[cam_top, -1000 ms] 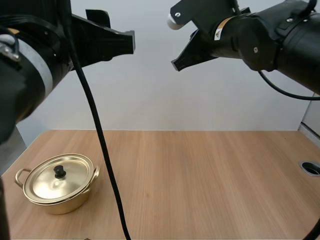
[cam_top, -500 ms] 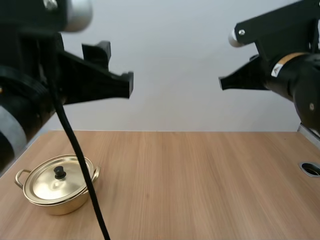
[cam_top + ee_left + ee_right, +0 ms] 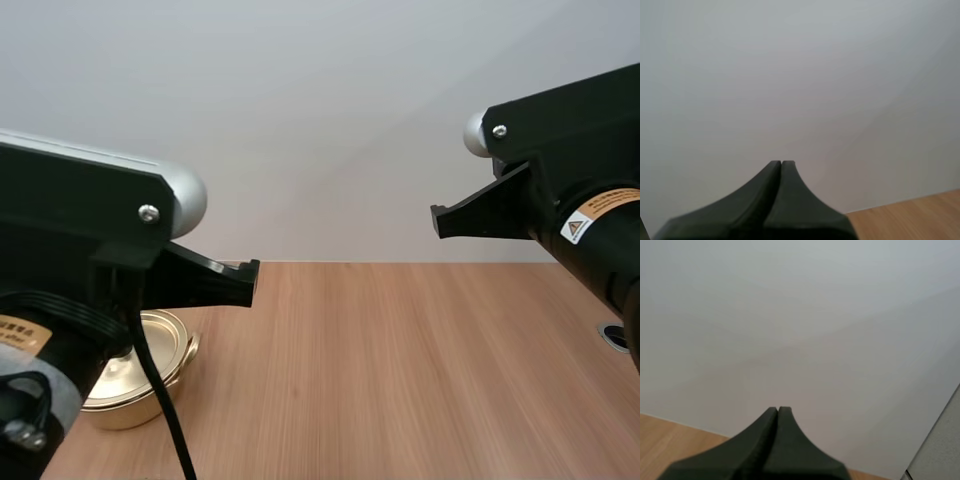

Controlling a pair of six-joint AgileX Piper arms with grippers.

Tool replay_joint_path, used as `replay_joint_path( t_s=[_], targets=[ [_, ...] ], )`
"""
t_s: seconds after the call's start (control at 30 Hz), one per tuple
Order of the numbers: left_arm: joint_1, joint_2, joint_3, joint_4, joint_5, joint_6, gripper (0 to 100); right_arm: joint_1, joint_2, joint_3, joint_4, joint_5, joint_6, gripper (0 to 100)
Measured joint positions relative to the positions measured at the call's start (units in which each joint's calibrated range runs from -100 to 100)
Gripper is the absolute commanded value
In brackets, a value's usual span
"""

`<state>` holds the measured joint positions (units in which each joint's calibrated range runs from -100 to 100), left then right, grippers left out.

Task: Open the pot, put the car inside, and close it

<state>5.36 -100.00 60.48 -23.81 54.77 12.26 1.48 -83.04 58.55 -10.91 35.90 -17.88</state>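
Lower left of high view, the gold pot (image 3: 165,348) is sitting on the table (image 3: 400,380), half hidden behind the L arm (image 3: 70,290), while farther out mid-frame the L gripper (image 3: 248,283) & R gripper (image 3: 440,220) are hanging well apart above the wood, each w/ fingers pressed together on nothing.

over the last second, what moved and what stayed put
Both arms came down in the high view. The left gripper dropped toward the table, and its arm now covers part of the pot. The right gripper swung right and sank. Nothing was taken hold of or let go; both grippers are shut on nothing. The pot has not moved, and its lid looks still on.
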Motion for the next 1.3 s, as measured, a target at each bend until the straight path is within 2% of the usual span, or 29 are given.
replay_joint_path(
  t_s=[0.13,0.23,0.43,0.57,0.83,1.07,1.3],
  targets=[
    [0.0,0.0,4.27,-0.57,-6.7,-1.14,0,0.68,-0.55,0.0,-4.84,5.7,0.0,0],
    [-0.48,0.05,7.52,1.41,-11.61,-1.27,0,0.68,-1.73,0.0,-5.07,6.08,0.0,0],
    [-4.31,0.05,13.86,6.99,-17.57,-1.58,0,-0.51,-5.56,0.55,-4.81,7.37,0.0,0],
    [-6.64,0.0,16.97,10.76,-19.95,-3.17,0,-1.66,-7.83,4.22,-3.73,5.99,0.0,0],
    [-7.04,0.0,21.65,18.94,-31.46,-13.37,0,-3.44,-8.44,15.72,-0.99,-2.41,0.0,0],
    [-7.04,0.0,28.05,23.09,-32.02,-14.49,0,-3.44,-8.44,25.29,4.81,-3.56,0.0,0],
    [-7.04,0.0,32.61,23.27,-34.8,-19.37,0,-3.44,-8.44,30.69,10.15,-3.47,0.0,0]
  ],
)
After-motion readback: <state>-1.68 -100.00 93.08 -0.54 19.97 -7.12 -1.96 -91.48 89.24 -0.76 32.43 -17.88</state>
